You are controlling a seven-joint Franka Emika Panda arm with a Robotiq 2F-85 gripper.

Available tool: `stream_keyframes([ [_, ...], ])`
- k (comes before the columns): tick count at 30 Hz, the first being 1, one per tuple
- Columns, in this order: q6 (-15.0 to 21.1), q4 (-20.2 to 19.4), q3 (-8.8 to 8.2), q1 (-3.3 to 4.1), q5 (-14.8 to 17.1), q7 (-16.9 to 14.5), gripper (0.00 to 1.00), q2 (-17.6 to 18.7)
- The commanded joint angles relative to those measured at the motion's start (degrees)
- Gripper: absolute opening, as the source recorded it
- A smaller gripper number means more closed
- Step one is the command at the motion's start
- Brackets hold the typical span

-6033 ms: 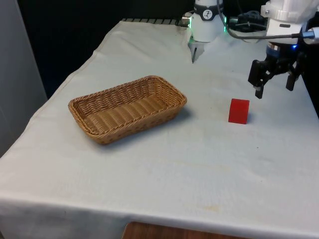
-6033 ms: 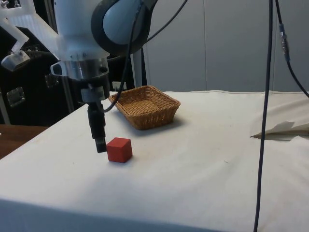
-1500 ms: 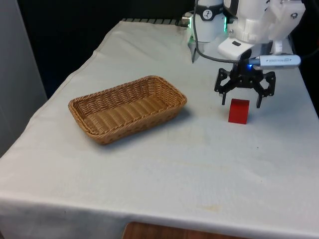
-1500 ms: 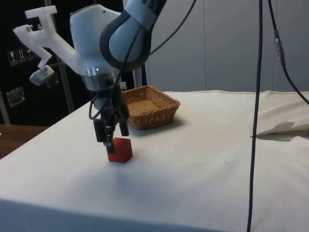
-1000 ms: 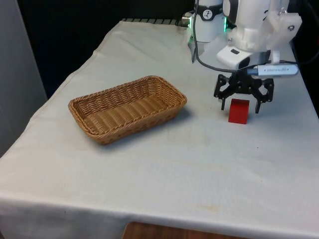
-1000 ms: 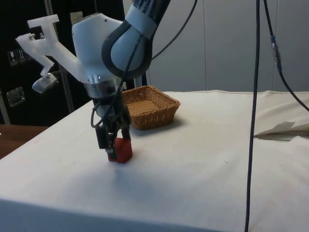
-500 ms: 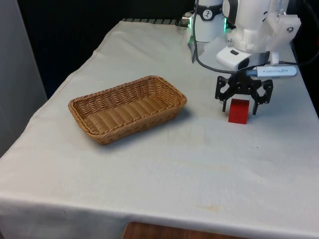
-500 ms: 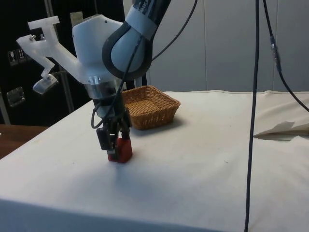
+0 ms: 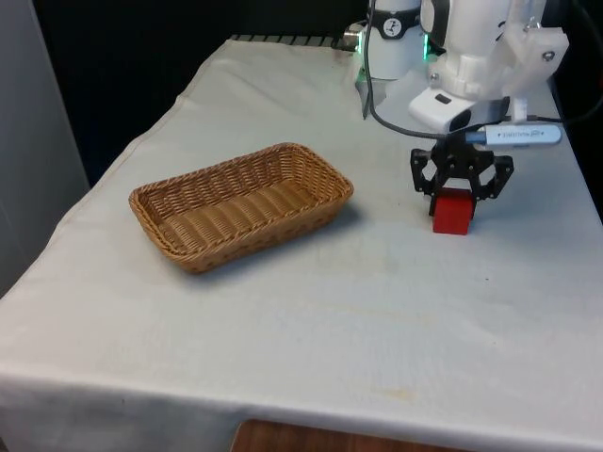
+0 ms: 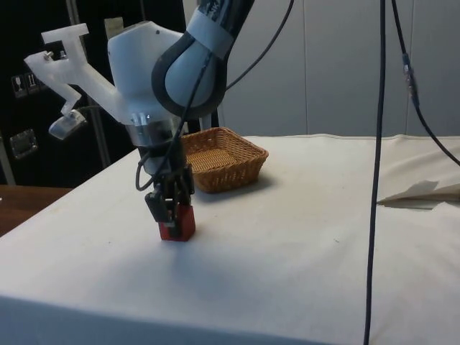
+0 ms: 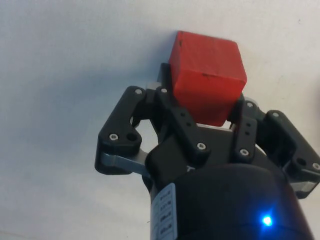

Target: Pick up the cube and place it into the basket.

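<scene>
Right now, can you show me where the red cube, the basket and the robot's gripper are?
red cube (image 9: 451, 216): front view, on its front face.
wicker basket (image 9: 325, 173): front view, on its woven rim at the far corner.
gripper (image 9: 455, 194): front view, midway between its fingertips, closed on the cube.

I work at a table (image 9: 283, 311) covered with a white cloth (image 10: 302, 244), which has some wrinkles and a few faint stains. Behind me hangs a black curtain (image 9: 122, 56). At the front view's left stands a pale grey panel (image 9: 28, 141), maybe a wall or a board. In the side view, light grey wall panels (image 10: 345, 65) stand behind the table, and dark cabinets (image 10: 36, 144) with metal fittings are beside them. The light is soft and even.
</scene>
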Motion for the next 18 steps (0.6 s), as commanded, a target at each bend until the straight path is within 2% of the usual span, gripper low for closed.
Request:
stream_keyframes([
  [1, -0.5, -0.2, 0.00, 0.00, 0.1, 0.1, 0.00, -0.9],
  [4, -1.4, -0.6, 0.00, 0.06, 0.0, 0.0, 0.00, -2.5],
  [5, -1.0, -0.1, 0.00, 0.00, 0.0, -0.1, 0.00, -1.5],
  [6, -1.8, -0.7, 0.00, 0.06, 0.0, 0.0, 0.00, -2.9],
  [11, -4.0, -1.0, 0.06, 0.11, 0.1, -0.2, 0.00, -5.3],
  [18, -5.8, -1.1, 0.06, 0.17, 0.1, -0.3, 0.00, -7.3],
])
